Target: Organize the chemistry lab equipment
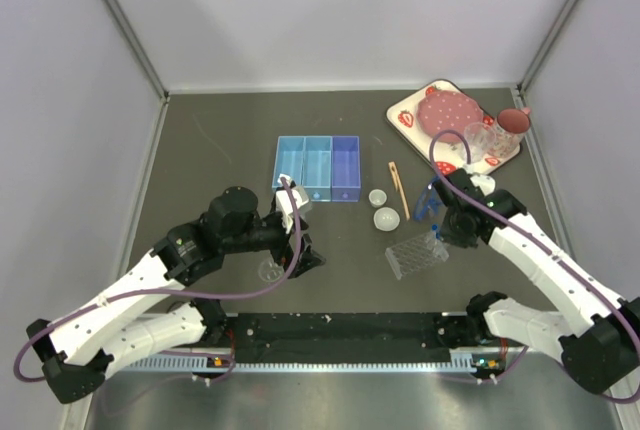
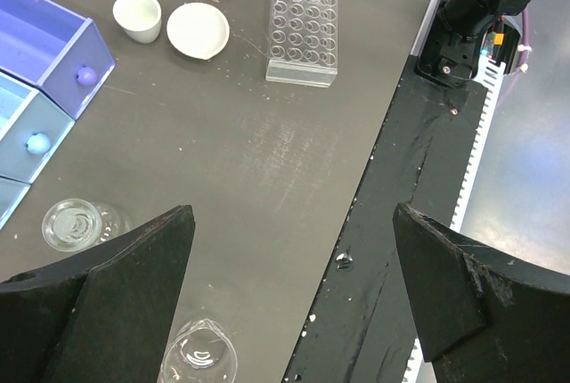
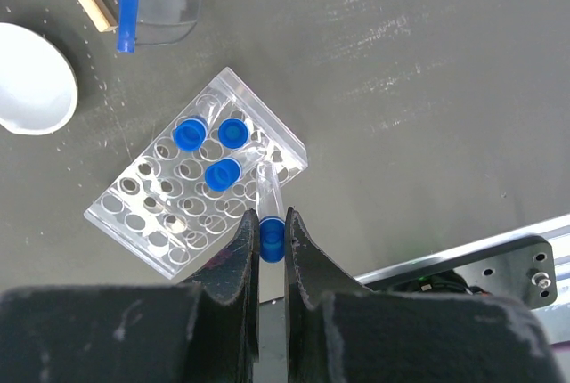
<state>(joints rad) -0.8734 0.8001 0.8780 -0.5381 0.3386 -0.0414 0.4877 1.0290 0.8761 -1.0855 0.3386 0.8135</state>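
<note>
In the right wrist view my right gripper [image 3: 272,219] is shut on the blue cap of a clear tube [image 3: 269,191]. The tube tilts, with its far end at a corner of the clear well rack [image 3: 147,223]; I cannot tell if it sits in a well. Three blue-capped tubes [image 3: 222,174] stand in the rack. My left gripper [image 2: 292,215] hangs open over the dark table with nothing between its fingers. A small clear dish [image 2: 200,358] lies by its left finger and another clear dish [image 2: 76,223] further left. From above, the rack [image 1: 416,253] is below the right gripper [image 1: 441,226].
A blue three-compartment box [image 1: 317,167] stands mid-table. Two small white dishes [image 1: 386,218] and wooden tongs [image 1: 398,187] lie between the box and the rack. The strawberry-print tray [image 1: 405,115] sits at the back right. A black strip [image 1: 340,328] runs along the near edge.
</note>
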